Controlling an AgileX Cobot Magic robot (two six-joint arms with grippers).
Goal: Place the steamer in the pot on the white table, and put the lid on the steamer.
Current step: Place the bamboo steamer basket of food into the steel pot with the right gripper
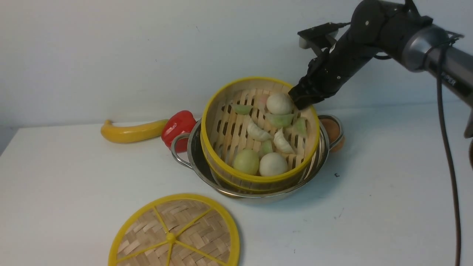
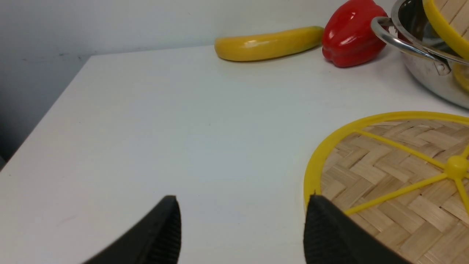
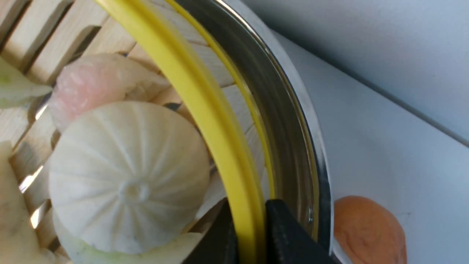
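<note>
The steamer, a bamboo basket with a yellow rim, holds several buns and dumplings. It sits tilted in the steel pot on the white table, its far side raised. My right gripper is shut on the steamer's far right rim, one finger inside and one outside, next to the pot wall. The lid lies flat on the table at the front. My left gripper is open and empty, low over the table at the lid's edge; it is out of the front view.
A yellow banana and a red pepper lie behind the pot's left handle. An orange round thing sits by the right handle, also in the right wrist view. The table's left edge is near the left gripper.
</note>
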